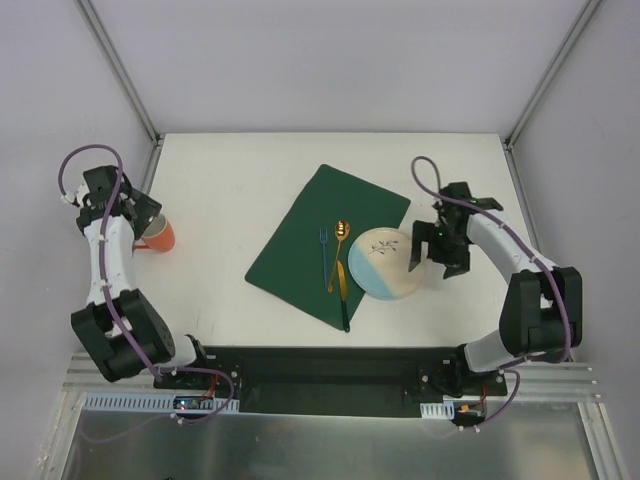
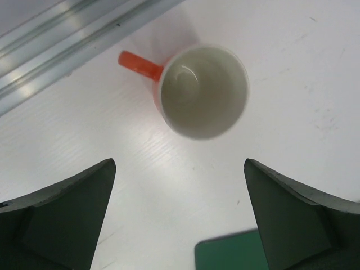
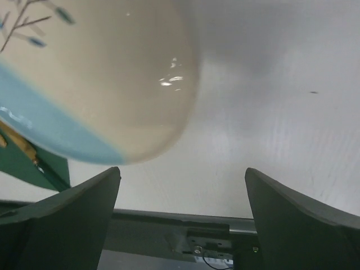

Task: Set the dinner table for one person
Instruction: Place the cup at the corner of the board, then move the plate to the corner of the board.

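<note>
Overhead, the white dinner table [image 1: 225, 185] spreads under and around a dark green placemat [image 1: 295, 240], its long sides running left to right before the arms. The placemat lies skewed, carrying a blue fork [image 1: 323, 250] and gold spoon [image 1: 340, 248]; a cream-and-blue plate [image 1: 388, 265] overlaps its right edge. Well left of the placemat, an orange cup [image 1: 158, 236] stands near the table's left edge. The left wrist view shows the cup's white inside, handle toward the metal rail [image 2: 62, 53]. The left gripper [image 2: 179, 164] gapes above it. The right gripper [image 3: 181, 170], jaws spread and holding nothing, sits beyond the plate. Bare tabletop lies behind the placemat.
</note>
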`<move>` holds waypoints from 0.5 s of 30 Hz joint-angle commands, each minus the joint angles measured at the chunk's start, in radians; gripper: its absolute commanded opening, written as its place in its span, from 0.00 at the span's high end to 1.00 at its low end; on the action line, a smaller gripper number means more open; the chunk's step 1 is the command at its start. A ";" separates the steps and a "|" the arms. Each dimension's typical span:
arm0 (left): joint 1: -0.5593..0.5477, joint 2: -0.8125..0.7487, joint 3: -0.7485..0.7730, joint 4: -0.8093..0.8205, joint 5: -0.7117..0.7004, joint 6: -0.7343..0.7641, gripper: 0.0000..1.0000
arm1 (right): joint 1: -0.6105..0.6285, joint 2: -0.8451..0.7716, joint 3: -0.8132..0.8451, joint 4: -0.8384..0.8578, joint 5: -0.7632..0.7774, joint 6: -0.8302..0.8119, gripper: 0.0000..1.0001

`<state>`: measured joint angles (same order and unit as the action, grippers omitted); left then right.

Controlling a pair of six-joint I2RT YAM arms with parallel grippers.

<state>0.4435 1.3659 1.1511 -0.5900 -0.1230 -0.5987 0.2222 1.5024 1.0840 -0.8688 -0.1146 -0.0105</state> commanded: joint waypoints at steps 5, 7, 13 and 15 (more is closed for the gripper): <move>-0.153 -0.194 -0.082 -0.071 0.048 -0.062 0.01 | -0.216 -0.031 -0.131 0.178 -0.151 0.080 0.04; -0.198 -0.237 -0.088 -0.080 0.052 -0.079 0.01 | -0.218 0.007 -0.134 0.191 -0.175 0.080 0.04; -0.374 -0.292 -0.111 -0.120 0.086 -0.147 0.01 | -0.221 0.062 -0.165 0.269 -0.223 0.104 0.04; -0.437 -0.312 -0.111 -0.137 0.094 -0.157 0.00 | -0.219 0.073 -0.176 0.297 -0.238 0.119 0.04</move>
<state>0.0856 1.0969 1.0546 -0.6704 -0.0612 -0.7029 0.0078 1.5570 0.9310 -0.6373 -0.2962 0.0750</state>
